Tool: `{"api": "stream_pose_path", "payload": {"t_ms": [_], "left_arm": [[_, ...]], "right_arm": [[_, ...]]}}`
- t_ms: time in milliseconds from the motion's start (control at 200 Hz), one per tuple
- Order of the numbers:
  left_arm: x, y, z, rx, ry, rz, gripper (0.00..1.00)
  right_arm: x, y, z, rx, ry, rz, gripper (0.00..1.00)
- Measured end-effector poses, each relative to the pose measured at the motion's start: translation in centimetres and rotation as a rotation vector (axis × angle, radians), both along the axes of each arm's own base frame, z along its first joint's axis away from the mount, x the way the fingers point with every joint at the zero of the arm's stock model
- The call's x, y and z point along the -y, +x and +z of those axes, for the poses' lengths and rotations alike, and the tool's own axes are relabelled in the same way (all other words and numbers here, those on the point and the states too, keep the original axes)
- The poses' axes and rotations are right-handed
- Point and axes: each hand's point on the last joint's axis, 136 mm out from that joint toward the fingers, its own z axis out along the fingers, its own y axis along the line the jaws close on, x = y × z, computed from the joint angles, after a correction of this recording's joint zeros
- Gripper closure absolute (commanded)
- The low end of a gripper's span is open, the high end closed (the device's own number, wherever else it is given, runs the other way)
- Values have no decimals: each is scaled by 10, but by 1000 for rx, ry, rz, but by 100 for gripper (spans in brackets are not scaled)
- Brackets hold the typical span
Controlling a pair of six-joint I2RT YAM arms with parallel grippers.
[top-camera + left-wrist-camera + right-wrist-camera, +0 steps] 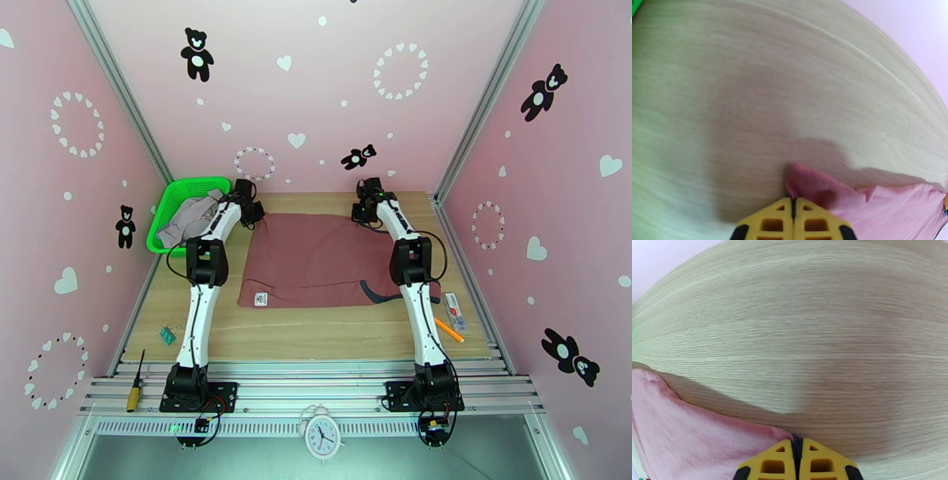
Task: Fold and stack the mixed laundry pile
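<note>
A brick-red tank top (316, 256) lies spread flat on the wooden table (316, 335) between the two arms, its long axis running left to right. A white label (261, 299) marks its near left corner, and dark trim (379, 294) curves at the near right. At its far edge, the left gripper (793, 201) and right gripper (797, 442) each clench a corner. Farther left, greyish garments (186, 223) sit in a green mesh basket (168, 202).
</note>
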Motion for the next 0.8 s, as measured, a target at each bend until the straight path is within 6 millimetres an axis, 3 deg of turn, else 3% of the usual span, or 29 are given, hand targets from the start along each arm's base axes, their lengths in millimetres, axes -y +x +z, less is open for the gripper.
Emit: {"api": "stream_pose_path", "payload": {"t_ms": [160, 395, 496, 591, 801], "left_arm": [[-4, -12, 13, -1, 30, -4, 100], [-10, -20, 81, 119, 57, -3, 100], [-10, -25, 100, 160, 60, -4, 100], [-11, -34, 101, 162, 64, -2, 100], [-17, -66, 82, 108, 83, 4, 100]], "right_arm": [[0, 2, 3, 18, -5, 16, 100], [-1, -3, 23, 41, -11, 46, 100], [-2, -8, 35, 52, -8, 55, 100], [-1, -14, 41, 54, -7, 60, 100], [-2, -33, 50, 57, -7, 79, 100]]}}
